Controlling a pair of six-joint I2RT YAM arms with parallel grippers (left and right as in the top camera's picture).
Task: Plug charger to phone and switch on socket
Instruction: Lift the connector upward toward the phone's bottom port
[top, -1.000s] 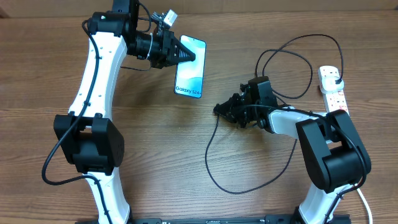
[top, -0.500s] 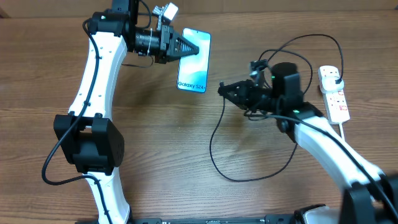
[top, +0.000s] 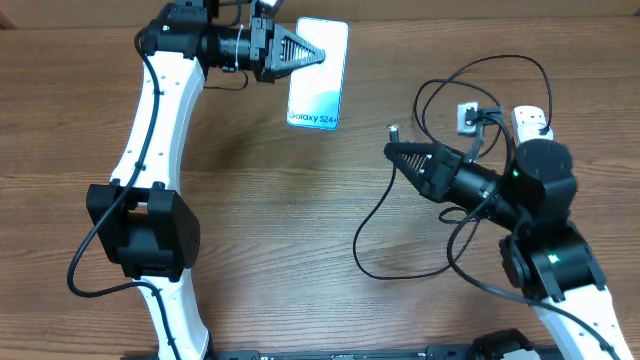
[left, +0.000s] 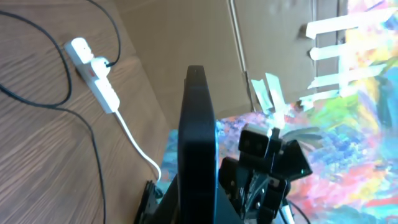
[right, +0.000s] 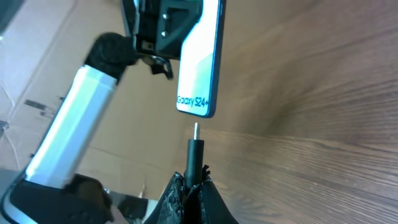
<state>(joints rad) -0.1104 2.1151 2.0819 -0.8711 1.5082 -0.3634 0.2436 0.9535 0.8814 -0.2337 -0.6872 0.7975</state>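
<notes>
At the upper left of the overhead view, the left gripper has its jaws pinching the slim black-edged smartphone with the lit pale blue screen. It holds the phone up off the brown wood-grain table. That hold worries me. The phone is clamped above its middle only, so a push against its lower end could, I think, swing it between the fingers or slide it out. The only writing I can read is the dark blue "Galaxy S24+" near the lower end of the screen.

In the right wrist view, the black connector of the long thin black charger cable points its small silver tip at that end, close but apart. I cannot see the port. If the tip is off line or tilted, it may scrape the frame or jam crooked.

At centre right of the overhead view, the right gripper has its jaws pressed together on the connector. The cable loops loosely beneath and beside that arm. A snag there could tug the connector askew.

At the right edge lies the white elongated power strip, partly behind the arm. I cannot tell whether its switch is on, and no lettering on it is legible.
</notes>
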